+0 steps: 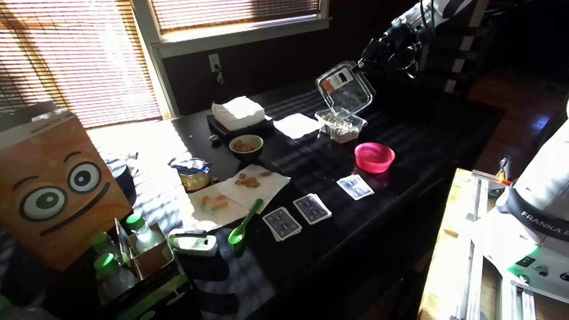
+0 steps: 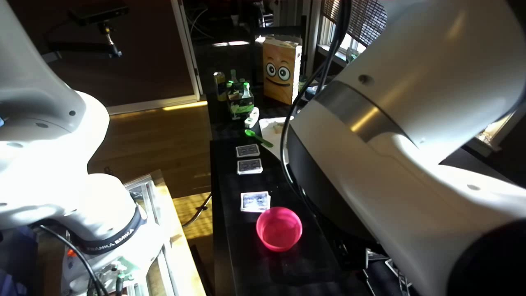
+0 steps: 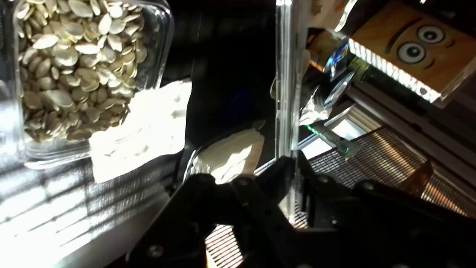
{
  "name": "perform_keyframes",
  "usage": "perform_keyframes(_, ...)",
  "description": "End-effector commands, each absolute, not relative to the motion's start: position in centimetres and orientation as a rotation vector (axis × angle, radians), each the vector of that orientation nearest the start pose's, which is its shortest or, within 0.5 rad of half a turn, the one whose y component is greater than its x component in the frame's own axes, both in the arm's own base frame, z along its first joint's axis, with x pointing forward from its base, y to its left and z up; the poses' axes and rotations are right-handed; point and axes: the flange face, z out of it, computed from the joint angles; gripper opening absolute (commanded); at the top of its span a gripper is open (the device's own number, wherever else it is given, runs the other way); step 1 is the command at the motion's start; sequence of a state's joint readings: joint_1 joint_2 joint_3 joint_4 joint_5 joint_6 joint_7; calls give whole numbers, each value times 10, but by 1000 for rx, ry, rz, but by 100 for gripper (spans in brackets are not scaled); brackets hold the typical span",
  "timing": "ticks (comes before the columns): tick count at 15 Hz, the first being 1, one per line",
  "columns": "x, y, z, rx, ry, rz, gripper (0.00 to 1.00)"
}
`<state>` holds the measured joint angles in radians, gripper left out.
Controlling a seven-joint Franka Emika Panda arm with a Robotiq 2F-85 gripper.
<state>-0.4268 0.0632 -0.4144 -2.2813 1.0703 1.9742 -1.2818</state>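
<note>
Black jaws loom closest, along the bottom of the wrist view, clamped on the edge of a clear plastic lid (image 3: 287, 85), which appears side-on as a glassy upright strip. Beyond it, at upper left of that view, a clear container (image 3: 158, 41) full of flat, pale seeds (image 3: 74, 70) sits on the dark table (image 1: 311, 164). In an exterior view, the lid is raised and tilted above the container, gripped near its upper corner, with an orange, white and black label (image 1: 337, 80) on its face; whether lid and container are joined cannot be told. Close beside the container lies a white napkin (image 1: 295, 126), and past that a thick napkin stack (image 1: 238, 112). Near the container stands a pink bowl (image 1: 375, 166), visible in both exterior views, with playing cards (image 1: 355, 186) just beside it and two more card piles (image 1: 282, 223) farther along. Beyond those are a green spoon (image 1: 253, 211), white paper (image 1: 278, 182) holding brown pieces (image 1: 249, 181), a dark bowl (image 1: 245, 156) of similar pieces, green-capped bottles (image 1: 149, 238) in a carton (image 2: 241, 107), and a tall orange box (image 1: 60, 186) with a cartoon face.
</note>
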Motion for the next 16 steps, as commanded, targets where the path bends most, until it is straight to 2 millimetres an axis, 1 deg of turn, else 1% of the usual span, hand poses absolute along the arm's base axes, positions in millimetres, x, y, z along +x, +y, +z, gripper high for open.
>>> perform_keyframes(1,382,-300,322,-2347,130,-613,2)
perform_keyframes(4,395,-274,311,-2365,88,-494,2)
perform_keyframes(7,412,-254,301,-2399,99,-401,2)
perform_keyframes(10,433,-242,289,-2447,162,-332,2)
perform_keyframes(12,447,-236,276,-2489,215,-299,2)
perform_keyframes(16,467,-226,252,-2568,297,-264,2)
